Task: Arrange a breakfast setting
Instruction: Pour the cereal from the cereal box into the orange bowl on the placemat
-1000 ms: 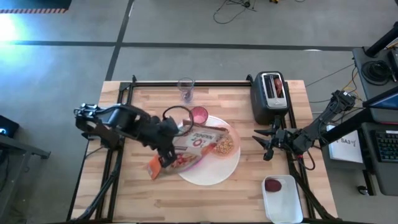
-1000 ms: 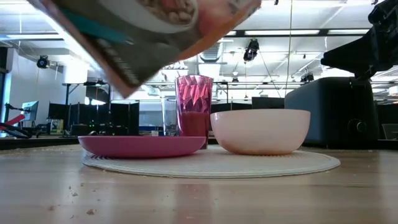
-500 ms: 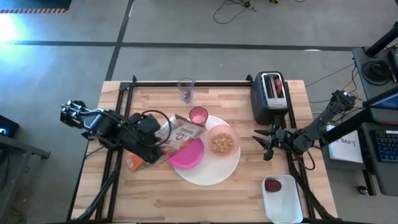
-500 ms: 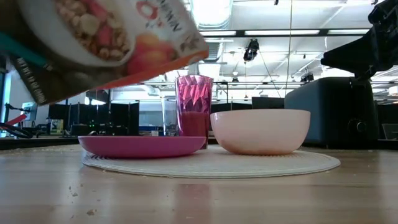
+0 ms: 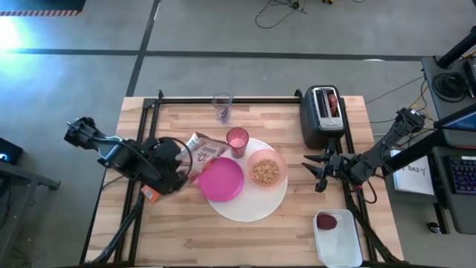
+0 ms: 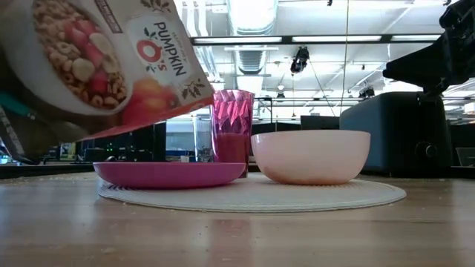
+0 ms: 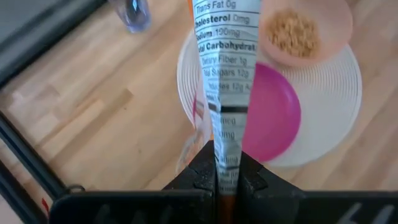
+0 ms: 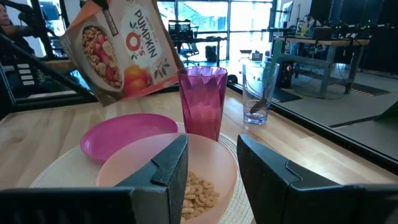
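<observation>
High view: the left tool (image 5: 172,175) clenches a cereal box (image 5: 199,149) left of the magenta plate (image 5: 222,179); earlier the box hung over the plate. The right tool (image 5: 318,170) waits half-open, empty, right of the bowl.

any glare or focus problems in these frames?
High view: blown-out glare on the floor at the top-left corner. Low view: ceiling lights flare, near table soft. Left wrist view: cereal box sharp, clear glass blurred. Right wrist view: bright windows behind the pink tumbler.
</observation>
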Robot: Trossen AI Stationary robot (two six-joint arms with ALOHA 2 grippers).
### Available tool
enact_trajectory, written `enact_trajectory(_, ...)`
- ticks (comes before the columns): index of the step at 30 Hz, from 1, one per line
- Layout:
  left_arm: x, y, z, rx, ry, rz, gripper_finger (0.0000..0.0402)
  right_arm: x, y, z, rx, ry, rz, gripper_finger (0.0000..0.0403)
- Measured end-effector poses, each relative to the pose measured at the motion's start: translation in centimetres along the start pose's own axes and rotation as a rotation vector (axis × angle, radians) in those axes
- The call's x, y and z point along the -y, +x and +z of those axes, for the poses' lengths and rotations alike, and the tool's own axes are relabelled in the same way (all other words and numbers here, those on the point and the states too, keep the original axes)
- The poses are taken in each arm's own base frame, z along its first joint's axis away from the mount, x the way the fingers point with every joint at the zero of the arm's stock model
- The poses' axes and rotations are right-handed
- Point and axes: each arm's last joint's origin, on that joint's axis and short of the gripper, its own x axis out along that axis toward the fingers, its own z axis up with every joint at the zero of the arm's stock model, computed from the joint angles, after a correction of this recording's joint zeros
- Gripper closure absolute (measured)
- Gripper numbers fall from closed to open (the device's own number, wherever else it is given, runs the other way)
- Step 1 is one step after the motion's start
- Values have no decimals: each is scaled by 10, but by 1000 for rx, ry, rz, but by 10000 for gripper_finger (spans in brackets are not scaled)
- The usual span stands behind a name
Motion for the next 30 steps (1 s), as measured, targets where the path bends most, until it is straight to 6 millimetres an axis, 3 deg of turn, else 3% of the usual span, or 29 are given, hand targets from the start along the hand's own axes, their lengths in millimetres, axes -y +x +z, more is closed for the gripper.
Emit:
enact_trajectory(14, -15, -10, 8, 241, -12, 52, 402, 0, 0, 0, 0, 0, 0, 275)
enact_trajectory(22, -20, -14, 14, 479, 33, 155, 402, 0, 0, 0, 0, -1, 0, 275)
enact_trajectory(30, -19, 9, 8, 714, 59, 331, 402, 0, 0, 0, 0, -2, 0, 275)
